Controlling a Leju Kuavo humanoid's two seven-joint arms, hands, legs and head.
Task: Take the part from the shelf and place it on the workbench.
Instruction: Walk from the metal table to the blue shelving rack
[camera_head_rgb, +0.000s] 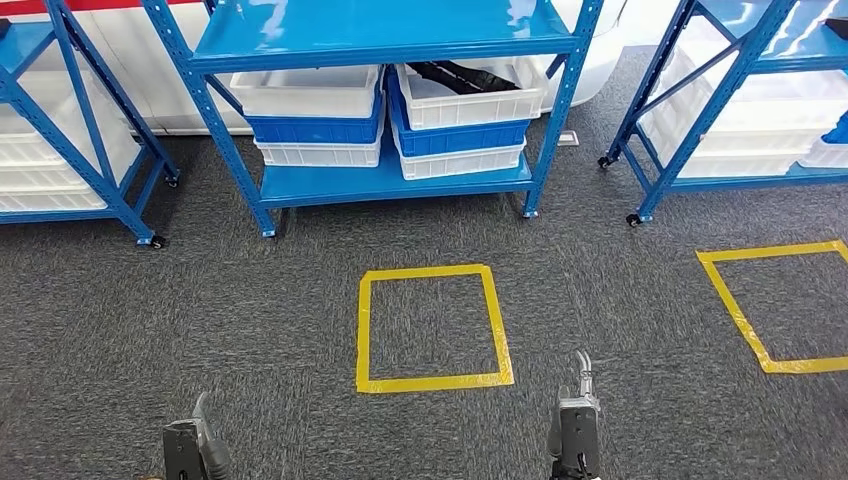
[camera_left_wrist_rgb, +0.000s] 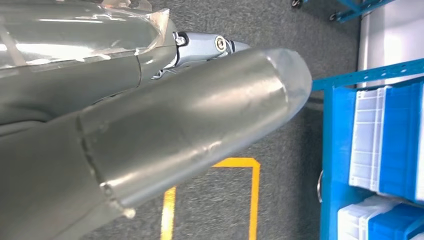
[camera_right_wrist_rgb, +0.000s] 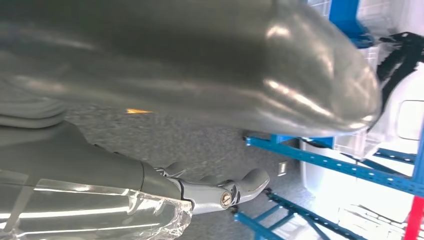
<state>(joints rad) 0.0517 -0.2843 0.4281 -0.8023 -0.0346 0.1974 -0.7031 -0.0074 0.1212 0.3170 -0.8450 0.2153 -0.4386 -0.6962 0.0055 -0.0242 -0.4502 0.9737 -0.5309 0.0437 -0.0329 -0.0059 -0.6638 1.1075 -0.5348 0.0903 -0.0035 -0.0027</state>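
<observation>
You're at the approach step, nothing picked yet. Both hands hang low: left hand (camera_head_rgb: 190, 450) and right hand (camera_head_rgb: 575, 425) each hold nothing, fingers loosely extended, apart from everything. The likely part (camera_head_rgb: 462, 75), a dark object, lies in the top white bin (camera_head_rgb: 470, 100) on the right of the middle shelf (camera_head_rgb: 390, 180), well ahead, beyond the yellow taped square (camera_head_rgb: 432, 328) on the carpet. Next move calls for stepping up to the shelf, then reaching a hand under the upper deck into that bin. No worktop can be made out here.

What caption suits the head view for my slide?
Both hands, left and right, hang empty before blue shelf bins.
</observation>
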